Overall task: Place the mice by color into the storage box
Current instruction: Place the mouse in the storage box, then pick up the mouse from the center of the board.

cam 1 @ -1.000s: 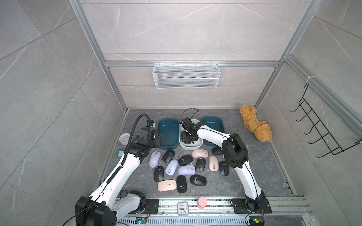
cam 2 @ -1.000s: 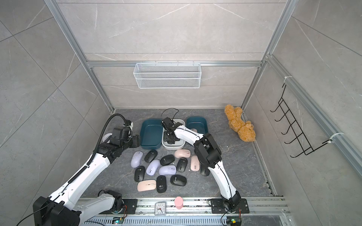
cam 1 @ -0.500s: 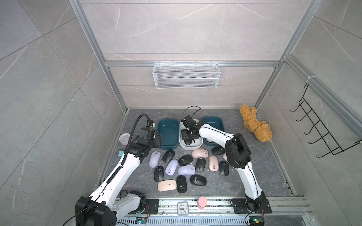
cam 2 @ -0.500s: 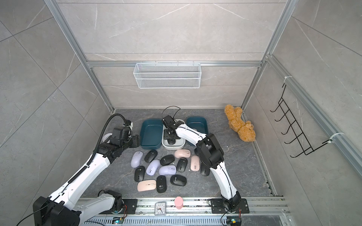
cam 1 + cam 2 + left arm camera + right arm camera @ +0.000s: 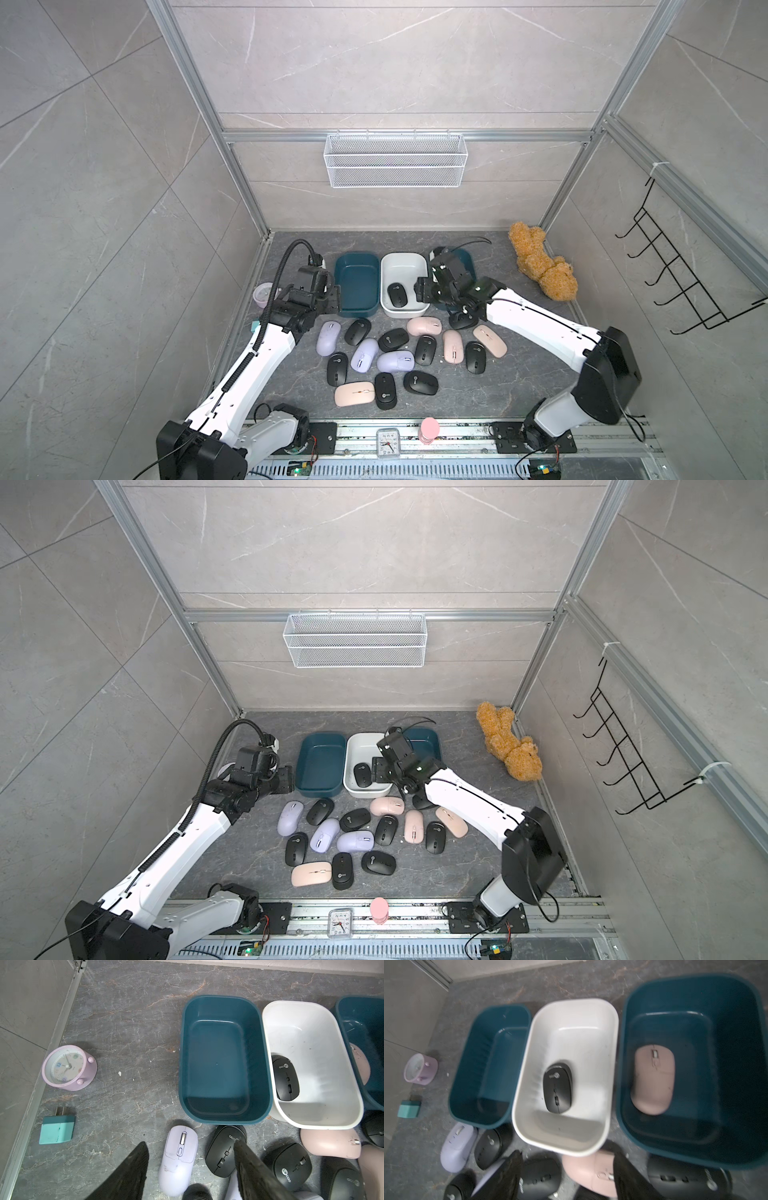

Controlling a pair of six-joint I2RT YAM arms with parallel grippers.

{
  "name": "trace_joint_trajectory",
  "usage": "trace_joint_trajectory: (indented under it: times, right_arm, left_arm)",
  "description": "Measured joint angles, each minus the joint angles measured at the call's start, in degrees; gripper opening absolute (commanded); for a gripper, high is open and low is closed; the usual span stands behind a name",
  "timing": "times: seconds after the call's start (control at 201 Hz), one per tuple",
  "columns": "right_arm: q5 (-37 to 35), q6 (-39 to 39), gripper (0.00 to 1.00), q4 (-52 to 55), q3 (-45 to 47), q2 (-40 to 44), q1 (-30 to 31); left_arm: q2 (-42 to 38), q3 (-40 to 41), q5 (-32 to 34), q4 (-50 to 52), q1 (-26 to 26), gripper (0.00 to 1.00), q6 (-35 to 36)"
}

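Three storage boxes stand in a row at the back: a teal one [image 5: 356,254], a white one [image 5: 405,256] and a second teal one [image 5: 691,978]. One black mouse [image 5: 397,294] lies in the white box. A pink mouse [image 5: 652,1082] lies in the right-hand teal box. Several black, lilac and pink mice are spread on the floor in front of the boxes. My left gripper [image 5: 191,1142] hangs open above a lilac mouse [image 5: 178,1159] by the left teal box's front. My right gripper [image 5: 566,1155] is open and empty, over a pink mouse [image 5: 591,1172] before the white box.
A round lilac alarm clock [image 5: 68,1068] and a small teal block [image 5: 57,1129] sit by the left wall. A plush bear [image 5: 540,266] lies at the back right. A square clock [image 5: 387,441] and a pink cylinder [image 5: 429,430] stand on the front rail. A wire basket [image 5: 395,160] hangs on the back wall.
My right gripper has moved from over the white box to the right and up; the black mouse now shows uncovered in that box. The left arm has stayed put.
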State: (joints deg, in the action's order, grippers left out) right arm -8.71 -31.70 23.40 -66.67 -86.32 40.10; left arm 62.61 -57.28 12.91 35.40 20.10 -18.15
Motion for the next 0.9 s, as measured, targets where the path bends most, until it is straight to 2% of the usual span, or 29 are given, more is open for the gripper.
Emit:
trace_joint_trajectory:
  times: [0.204,0.453,0.598,0.742,0.896]
  right_arm:
    - [0.63,-0.22,0.70,-0.11,10.56,6.73,0.00]
    - [1.51,0.07,0.70,0.33,12.96,11.43,0.00]
    - [1.73,0.48,0.70,0.33,12.96,12.66,0.00]
    - [1.99,0.48,0.70,0.59,12.96,12.74,0.00]
    - [2.16,0.48,0.70,1.49,12.96,13.27,0.00]
  left_arm:
    - [-6.51,3.15,-0.31,5.44,2.25,0.67,-10.01]
    - [-10.93,10.93,1.36,11.47,9.55,0.67,-21.46]
    - [-8.96,12.70,3.45,13.60,15.32,0.67,-26.97]
    - [-3.52,12.74,6.19,15.23,21.66,0.68,-31.12]
    - [1.03,13.81,7.61,16.09,25.40,0.69,-34.16]
